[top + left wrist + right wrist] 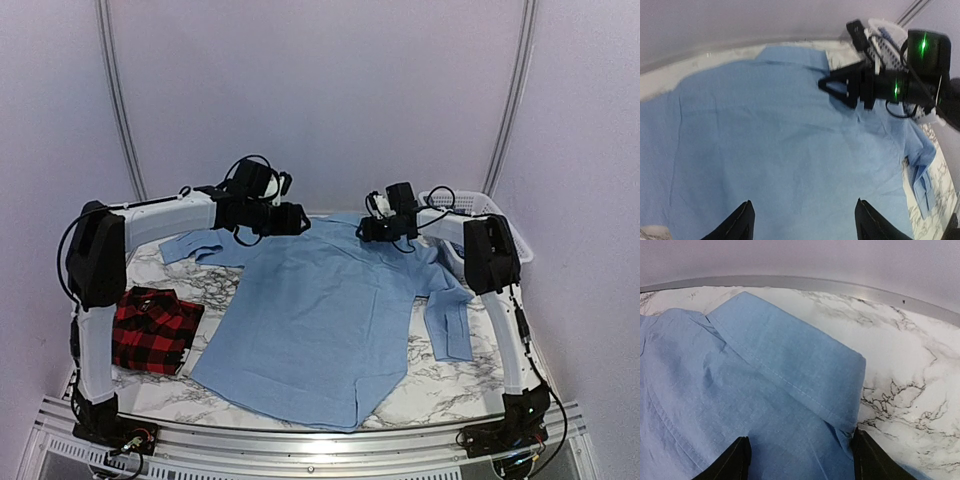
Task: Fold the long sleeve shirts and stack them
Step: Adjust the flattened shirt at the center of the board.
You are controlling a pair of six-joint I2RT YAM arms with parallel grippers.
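- Count: two long sleeve shirts, two arms with one gripper each, one basket
- Light blue shirt [320, 320]: plain and collared, spread open and mostly flat across the middle of the marble table [440, 385], hem toward the near edge, collar [790, 360] at the far edge
- Its sleeve on the right [450, 310] is bent back toward the near side along the body, with the cuff lying flat on the marble; its sleeve on the left [195, 245] runs out to the far left, under the left arm
- A few soft creases across the body; the collar flap is folded over and lies flat
- Red-and-black plaid shirt [152, 328]: folded into a compact block at the near left of the table, apart from the blue one with bare marble between them
- Left gripper [298, 218]: above the far left shoulder of the blue shirt; fingers [742, 222] spread wide, nothing pinched
- Right gripper [362, 230]: over the collar; fingers [737, 460] spread wide either side of the collar cloth, not closed on it
- White basket [470, 205]: far right corner, behind the right arm
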